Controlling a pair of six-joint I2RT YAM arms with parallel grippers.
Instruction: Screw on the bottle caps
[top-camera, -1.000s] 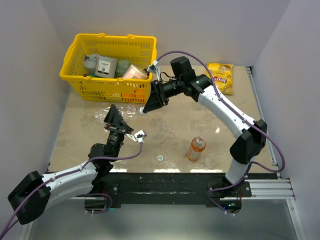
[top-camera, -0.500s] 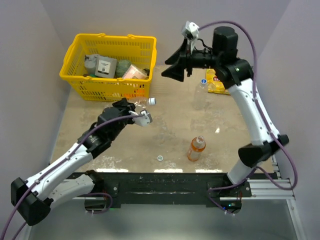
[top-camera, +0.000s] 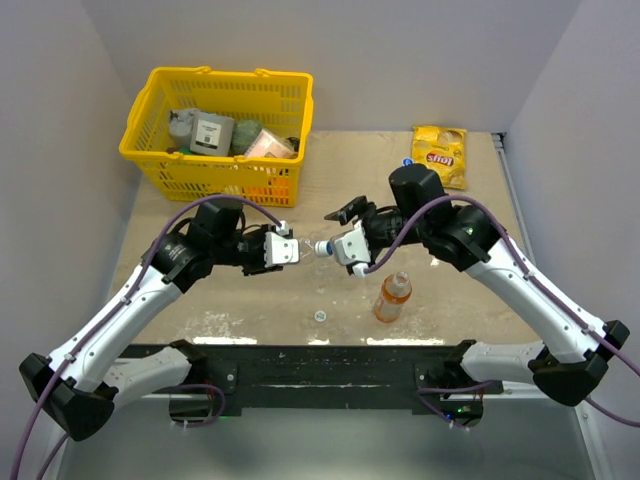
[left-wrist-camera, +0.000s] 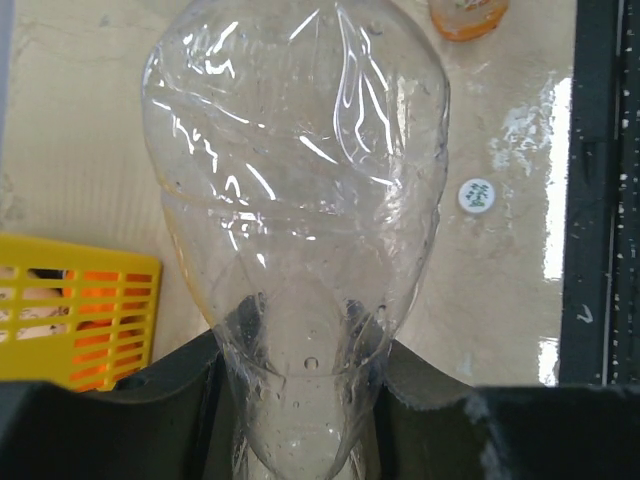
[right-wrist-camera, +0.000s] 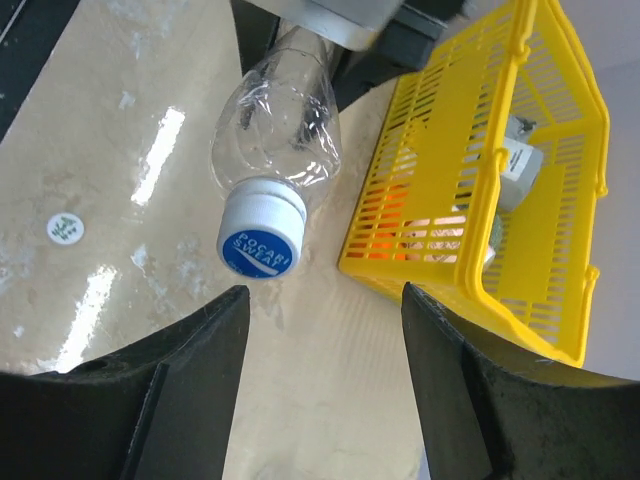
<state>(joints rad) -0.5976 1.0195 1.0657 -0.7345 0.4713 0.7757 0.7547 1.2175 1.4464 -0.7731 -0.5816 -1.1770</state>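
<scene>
Over the middle of the table, the left gripper is clamped on the lower body of a clear bottle. Its fingers press in on both sides, and the thin plastic looks crumpled where they bite. The bottle lies roughly level rather than upright, with its neck pointing towards the table's right edge. That turns the blue cap straight at the right gripper, so the hold seems meant to offer the cap for turning. The cap already sits on the neck, but how far down it is threaded cannot be told. The right gripper holds nothing; its jaws are spread well wider than the cap and stop just short of it, with the cap off to one side rather than centred between them. This looks like the set-up for closing on the cap and twisting while the left arm braces the bottle. The soft wall could buckle or slip under that twist. An orange bottle stands close to the near edge, right of the middle, and whether it is capped is unclear. A loose whitish cap lies flat by the near edge around the middle. The yellow basket fills the far left corner, and a yellow packet lies towards the far right corner.
</scene>
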